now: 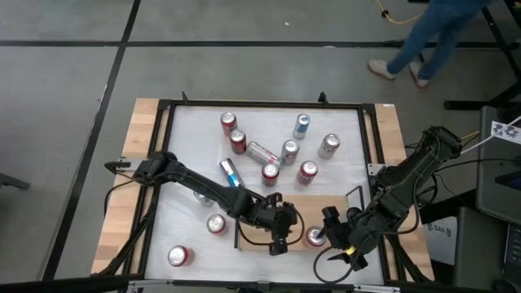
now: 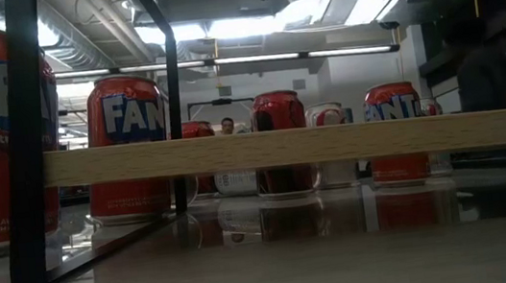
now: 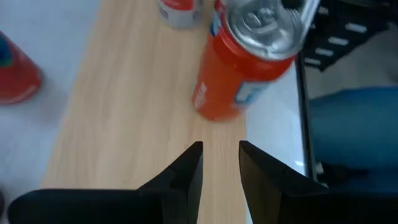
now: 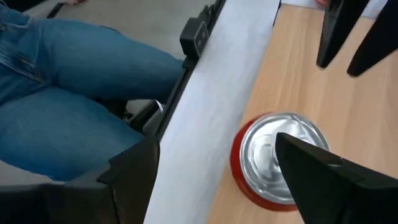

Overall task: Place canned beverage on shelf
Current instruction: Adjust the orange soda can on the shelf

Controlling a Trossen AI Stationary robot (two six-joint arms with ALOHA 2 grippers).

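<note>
Upright can [image 4: 273, 155] on shelf [image 1: 305, 213], directly beneath right gripper [image 1: 332, 236], jaws apart; left gripper [image 1: 281, 230] just beside, nearly together, empty.

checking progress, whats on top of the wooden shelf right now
One upright red can stands on the shelf near its edge, between the two grippers, held by neither. The arms cover part of the board in the high view, so anything beneath them cannot be seen.

Overhead, table-level, two close wrist views
</note>
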